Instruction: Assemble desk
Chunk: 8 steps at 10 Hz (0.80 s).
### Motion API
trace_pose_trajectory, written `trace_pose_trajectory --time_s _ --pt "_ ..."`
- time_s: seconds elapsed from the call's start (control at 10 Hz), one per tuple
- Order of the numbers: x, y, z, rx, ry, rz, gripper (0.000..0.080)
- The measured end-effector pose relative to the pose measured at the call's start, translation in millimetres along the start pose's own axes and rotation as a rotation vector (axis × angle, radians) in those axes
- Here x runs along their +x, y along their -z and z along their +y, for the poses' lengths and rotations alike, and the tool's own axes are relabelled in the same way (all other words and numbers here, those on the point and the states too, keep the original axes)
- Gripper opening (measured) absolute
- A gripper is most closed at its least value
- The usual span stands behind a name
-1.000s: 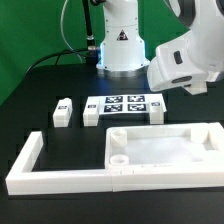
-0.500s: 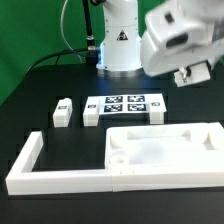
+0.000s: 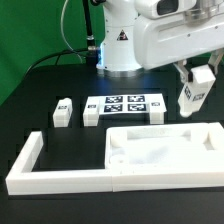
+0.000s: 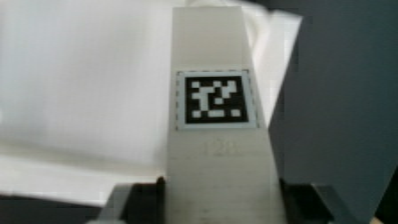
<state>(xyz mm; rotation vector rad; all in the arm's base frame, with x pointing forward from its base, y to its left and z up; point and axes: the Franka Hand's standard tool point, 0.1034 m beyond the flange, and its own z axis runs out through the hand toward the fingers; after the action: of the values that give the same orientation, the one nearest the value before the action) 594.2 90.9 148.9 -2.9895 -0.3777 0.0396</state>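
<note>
swinging right, my gripper (image 3: 198, 78) now hangs clamping a leg (image 3: 190, 100) over the desk top (image 3: 130, 131), ready for seating.

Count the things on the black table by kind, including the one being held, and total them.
Legs: 4, one leg in the claw
Top: 1
Frame: 1
Marker board: 1
Total: 7

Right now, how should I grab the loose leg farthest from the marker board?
Probably from above: pinch the loose leg across its two side faces, mid-length. It lies tag-up, with a gap to the neighbouring leg.
</note>
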Motion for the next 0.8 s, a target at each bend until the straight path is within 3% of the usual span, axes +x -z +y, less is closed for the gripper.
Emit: trace_pose_trajectory --time_s 0.1,0.2,0.3,0.6,0.8 --pt "16.4 7.9 5.0 -0.004 -0.001 0.039 0.0288" --pt "41.7 21.1 7.3 -0.023 0.014 0.150 0.0288" --pt "53.6 27.9 7.6 -0.045 0.023 0.254 0.0288" --pt "50.5 21.1 16.4 -0.089 0.030 0.425 0.0288" --pt "47.9 6.2 10.8 -0.096 0.036 0.467 0.0288"
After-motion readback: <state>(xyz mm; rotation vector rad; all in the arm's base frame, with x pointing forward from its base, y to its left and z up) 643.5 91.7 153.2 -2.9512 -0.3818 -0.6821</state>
